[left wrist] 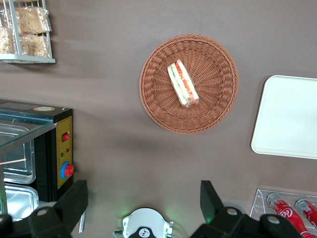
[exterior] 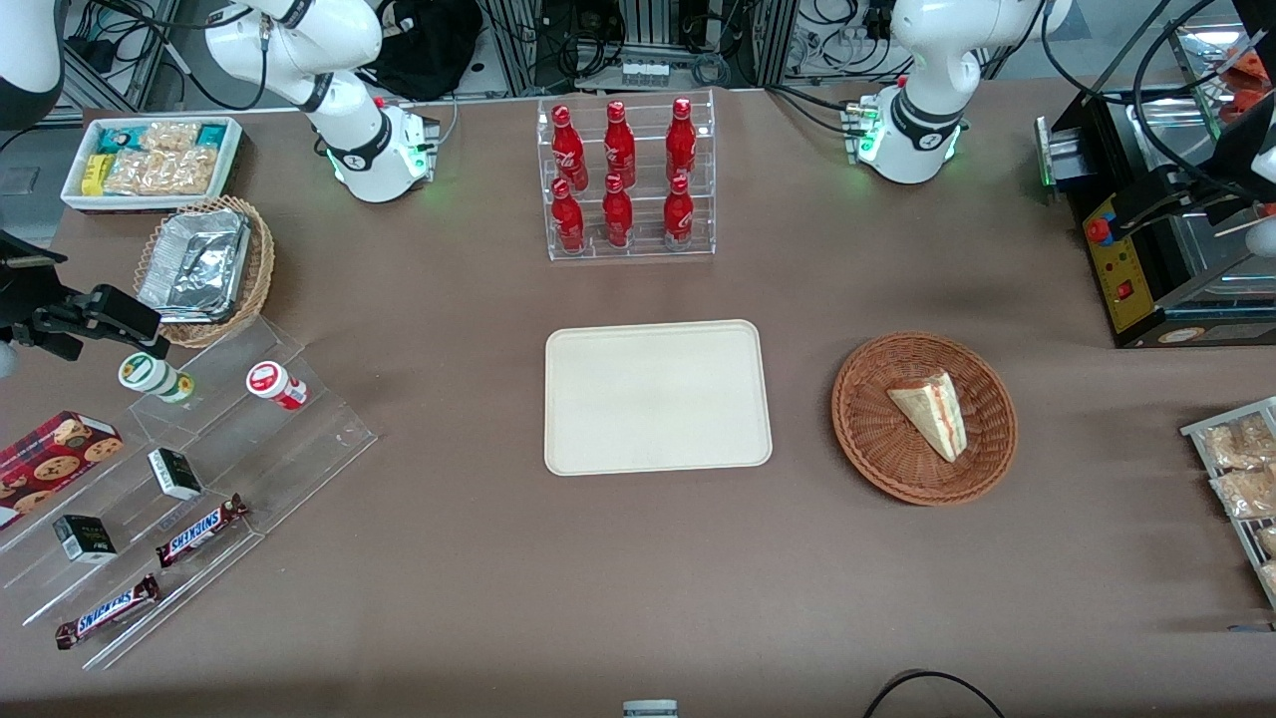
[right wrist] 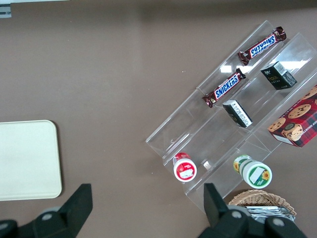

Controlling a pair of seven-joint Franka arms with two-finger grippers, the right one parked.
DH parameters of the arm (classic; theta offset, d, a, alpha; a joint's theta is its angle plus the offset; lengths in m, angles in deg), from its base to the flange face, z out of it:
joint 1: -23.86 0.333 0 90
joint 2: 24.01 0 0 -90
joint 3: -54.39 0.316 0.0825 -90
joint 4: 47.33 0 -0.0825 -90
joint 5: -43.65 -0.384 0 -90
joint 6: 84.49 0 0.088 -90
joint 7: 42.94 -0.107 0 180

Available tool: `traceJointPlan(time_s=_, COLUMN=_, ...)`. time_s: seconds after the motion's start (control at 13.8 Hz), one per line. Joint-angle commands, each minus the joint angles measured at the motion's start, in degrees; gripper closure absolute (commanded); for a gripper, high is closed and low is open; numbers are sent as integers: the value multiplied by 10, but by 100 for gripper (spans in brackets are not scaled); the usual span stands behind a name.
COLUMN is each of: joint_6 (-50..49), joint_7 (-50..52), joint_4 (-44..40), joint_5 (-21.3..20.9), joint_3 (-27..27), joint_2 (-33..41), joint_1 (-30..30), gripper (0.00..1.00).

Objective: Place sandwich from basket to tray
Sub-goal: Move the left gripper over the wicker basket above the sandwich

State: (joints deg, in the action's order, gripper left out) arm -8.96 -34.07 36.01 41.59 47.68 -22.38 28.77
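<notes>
The sandwich (exterior: pixel 932 414) (left wrist: pixel 183 84), a pale wedge with red and green filling, lies in the round reddish-brown basket (exterior: pixel 865 439) (left wrist: pixel 154 101). The cream tray (exterior: pixel 658 399) (left wrist: pixel 287 116) sits bare beside the basket, toward the parked arm's end. My gripper (exterior: pixel 1131 207) (left wrist: pixel 142 198) hangs high above the table near the working arm's base, over the black machine's edge and well apart from the basket. Its fingers (left wrist: pixel 74 198) stand wide open with nothing between them.
A clear rack of red bottles (exterior: pixel 628 179) stands farther from the front camera than the tray. A black machine with a red button (exterior: pixel 1136 269) (left wrist: pixel 57 148) and a wire rack of snack packets (exterior: pixel 1236 469) (left wrist: pixel 27 29) flank the basket at the working arm's end.
</notes>
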Motion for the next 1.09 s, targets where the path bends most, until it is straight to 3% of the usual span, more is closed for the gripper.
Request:
traceJointPlan(time_s=0.0, joint_6=-13, joint_7=-16, joint_4=-1, joint_5=8, joint_3=6, joint_2=0, joint_1=-6, gripper=0)
traceJointPlan(time_s=0.51, joint_6=7, joint_7=-14, joint_4=37, joint_5=5, joint_3=-1, joint_2=-55, joint_1=-8, gripper=0)
traceJointPlan(time_s=0.65, joint_6=84, joint_7=-4, joint_4=87, joint_5=4, joint_3=-4, joint_2=-68, joint_1=-10, gripper=0)
traceJointPlan(time_s=1.02, joint_6=323, joint_7=151, joint_4=265, joint_5=1, joint_3=-14, joint_2=-59, joint_1=-11, gripper=0)
